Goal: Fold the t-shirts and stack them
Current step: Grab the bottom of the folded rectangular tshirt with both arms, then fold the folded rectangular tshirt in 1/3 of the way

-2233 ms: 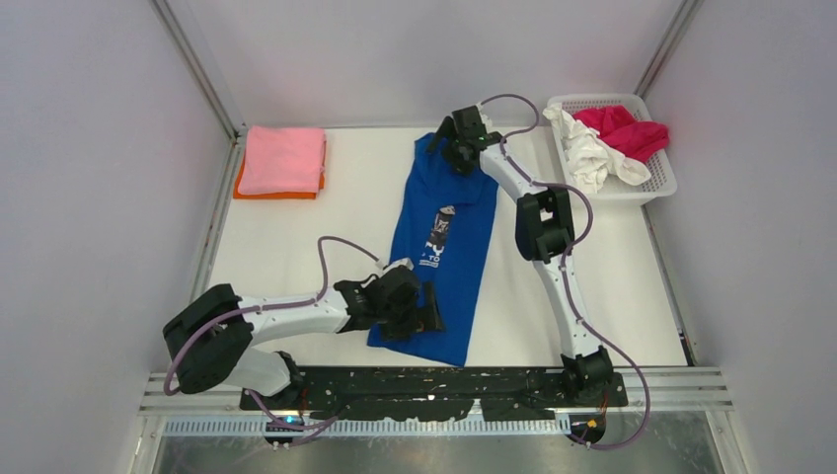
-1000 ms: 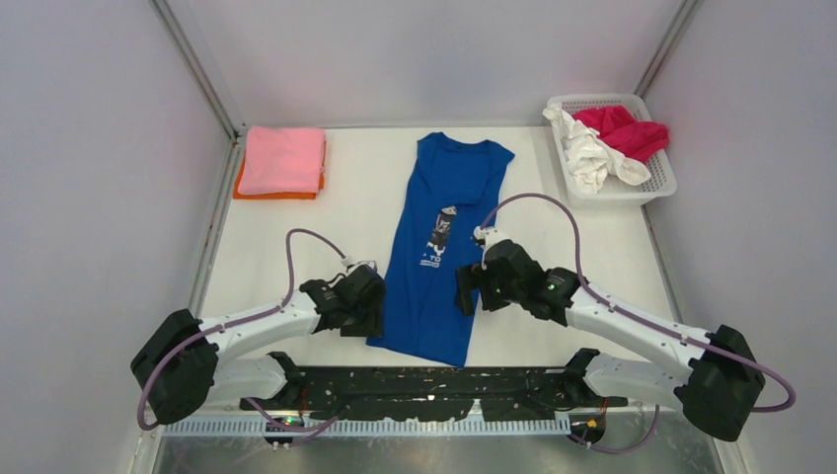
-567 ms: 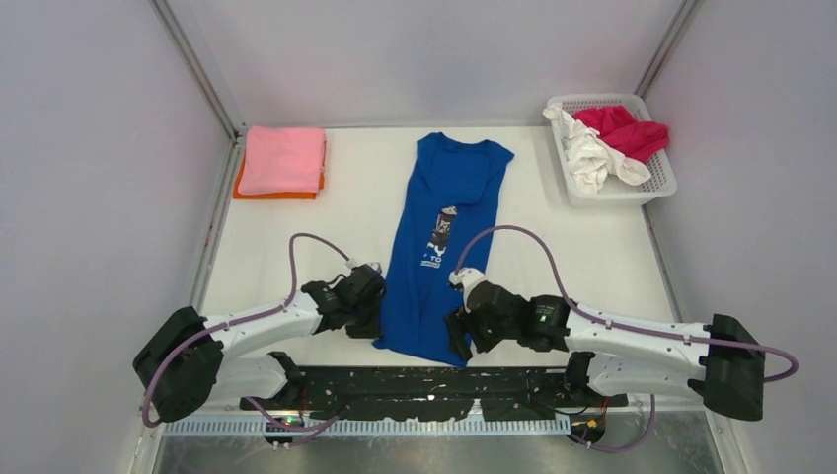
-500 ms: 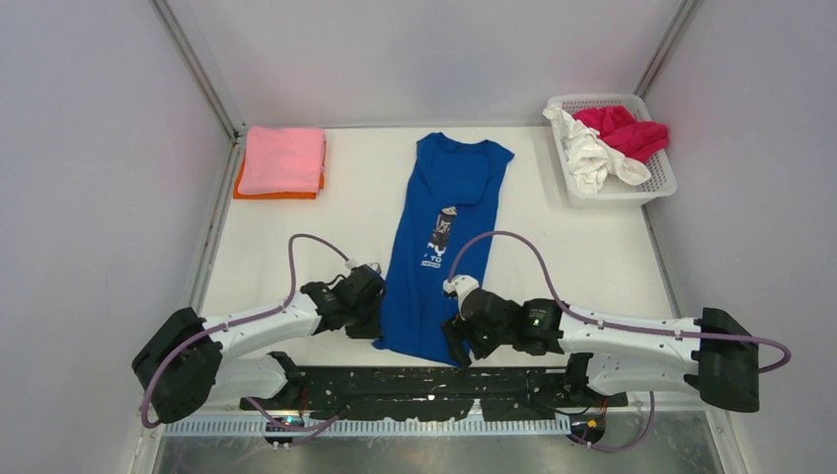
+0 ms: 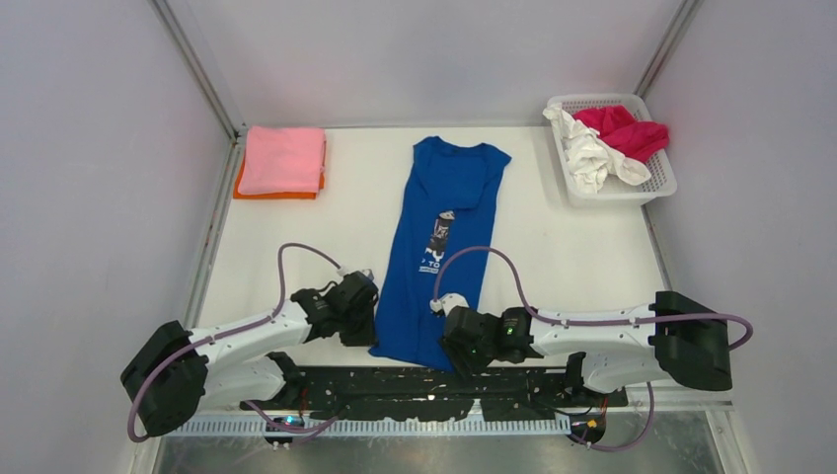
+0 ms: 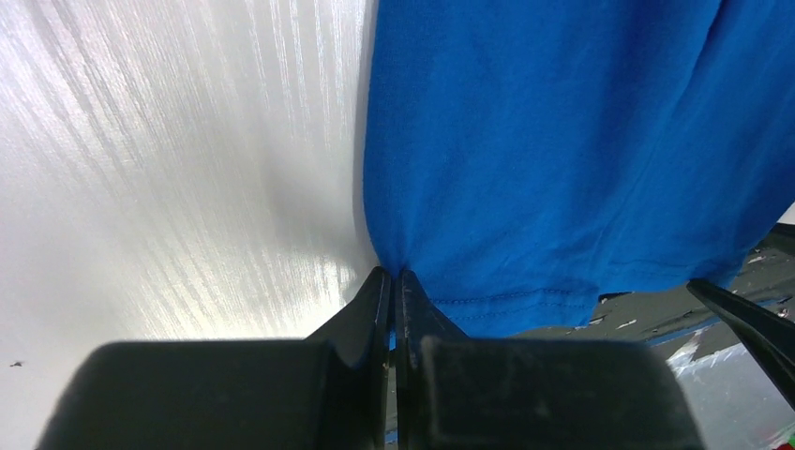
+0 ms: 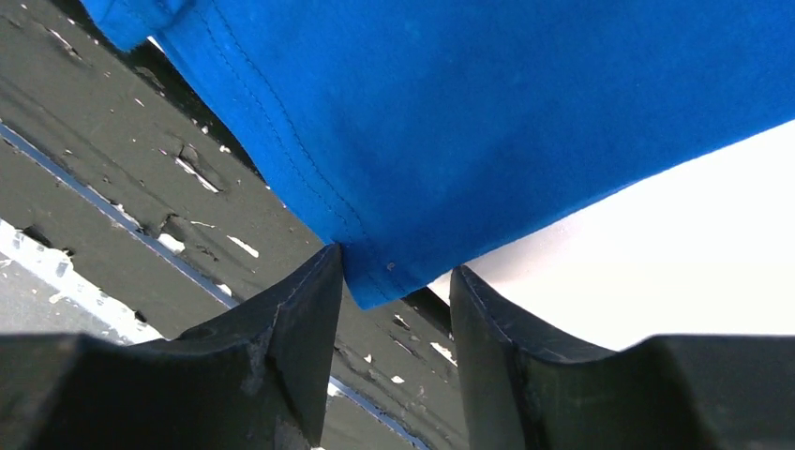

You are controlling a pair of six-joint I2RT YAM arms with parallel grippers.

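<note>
Two pincers sit at the near hem of the blue t-shirt (image 5: 441, 237). The left pincer (image 6: 394, 277) is clamped tight on the hem's left corner, with cloth bunching into its tips. The right pincer (image 7: 394, 274) has its jaws apart and the hem's right corner lies between them, not yet pinched.

The shirt lies lengthwise down the middle of the desk (image 5: 296, 247). Its collar is at the far end and its hem at the near edge, lapping onto the black base plate (image 5: 395, 380). It looks narrowed to a long strip, sides turned in, graphic facing up. Judgement: the lengthwise fold is done and the crosswise fold is not started. The likely next move is to close the right pincer on the hem.

Done pile: a folded pink t-shirt (image 5: 282, 158) sits on a folded orange t-shirt (image 5: 240, 188) in the far-left corner of the desk, well apart from the blue one. Only an orange edge shows under the pink.

Left to do: a white t-shirt (image 5: 588, 156) and a crimson t-shirt (image 5: 626, 131) lie crumpled in the white mesh basket (image 5: 659, 180) at the far-right corner. The white one hangs over the basket's left rim.

Roughly two of five are stacked, one is mid-fold and two are untouched. The blue one needs its last folds and a move onto the pink one.
</note>
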